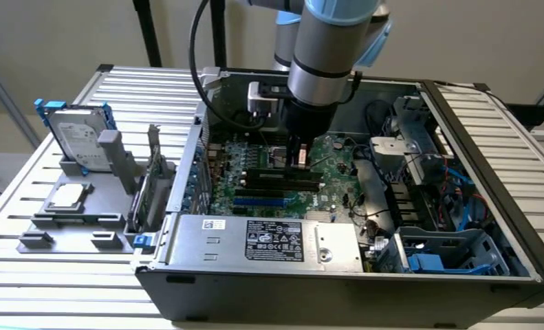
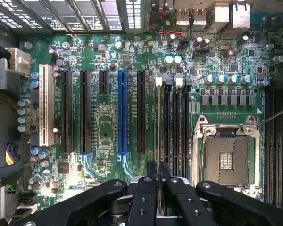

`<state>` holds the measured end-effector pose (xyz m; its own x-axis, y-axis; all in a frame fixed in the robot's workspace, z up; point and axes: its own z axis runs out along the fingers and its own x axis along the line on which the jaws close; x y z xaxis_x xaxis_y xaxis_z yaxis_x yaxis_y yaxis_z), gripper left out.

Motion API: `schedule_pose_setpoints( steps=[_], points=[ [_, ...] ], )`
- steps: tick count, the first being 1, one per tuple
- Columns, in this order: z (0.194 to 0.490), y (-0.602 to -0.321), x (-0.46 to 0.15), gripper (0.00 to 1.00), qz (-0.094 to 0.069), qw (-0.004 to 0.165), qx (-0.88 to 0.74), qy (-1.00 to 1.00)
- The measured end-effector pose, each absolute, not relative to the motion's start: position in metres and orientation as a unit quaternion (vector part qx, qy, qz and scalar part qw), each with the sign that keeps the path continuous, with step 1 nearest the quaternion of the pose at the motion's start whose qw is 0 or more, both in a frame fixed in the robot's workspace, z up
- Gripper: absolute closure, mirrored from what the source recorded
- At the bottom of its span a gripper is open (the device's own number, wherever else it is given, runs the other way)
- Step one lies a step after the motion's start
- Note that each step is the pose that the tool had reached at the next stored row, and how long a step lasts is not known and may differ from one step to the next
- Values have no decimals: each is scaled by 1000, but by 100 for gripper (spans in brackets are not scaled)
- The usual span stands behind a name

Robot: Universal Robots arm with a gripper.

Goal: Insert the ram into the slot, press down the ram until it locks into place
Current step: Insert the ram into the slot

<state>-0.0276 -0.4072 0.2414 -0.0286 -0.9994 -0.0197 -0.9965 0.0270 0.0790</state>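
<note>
Gripper (image 2: 159, 170) is pressed together on the ram (image 2: 159, 127), which is pinched edge-on btwn two black fingers (image 2: 151, 176) and seen as a thin line. The ram is lined up along the slot (image 2: 158, 83), the outermost of four parallel black memory sockets w/ pale end clips, on the side nearest the long card slots. Whether the ram is fully seated can't be told. Just beside the memory sockets a square metal CPU socket (image 2: 225, 157) is seen, open w/ no chip. On the other side of the ram, black card slots, a blue slot (image 2: 122, 113) and a white slot (image 2: 46, 106) are laid parallel on the green motherboard (image 2: 106, 141). In the exterior view the gripper is placed at ctr frame, carried by a grey-and-blue arm (image 1: 322, 48) that comes down from the top edge into an open PC case (image 1: 345, 295). At lower ctr of that frame a silver box w/ a label (image 1: 272, 240) is set inside the case, and at lower right a blue drive cage (image 1: 441, 258) is seen. Toward the exterior view's left, outside the case, a hard drive (image 1: 77, 134) is stood upright in a grey fixture (image 1: 70, 223). All of this is rested on a slatted metal table (image 1: 519, 165).
</note>
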Motion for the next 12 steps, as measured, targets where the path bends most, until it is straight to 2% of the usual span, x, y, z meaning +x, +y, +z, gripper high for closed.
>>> schedule_pose_setpoints(
  steps=[12],
  points=[
    [234, -406, -29, 87, -35, 21, 697, -716]
  ],
)
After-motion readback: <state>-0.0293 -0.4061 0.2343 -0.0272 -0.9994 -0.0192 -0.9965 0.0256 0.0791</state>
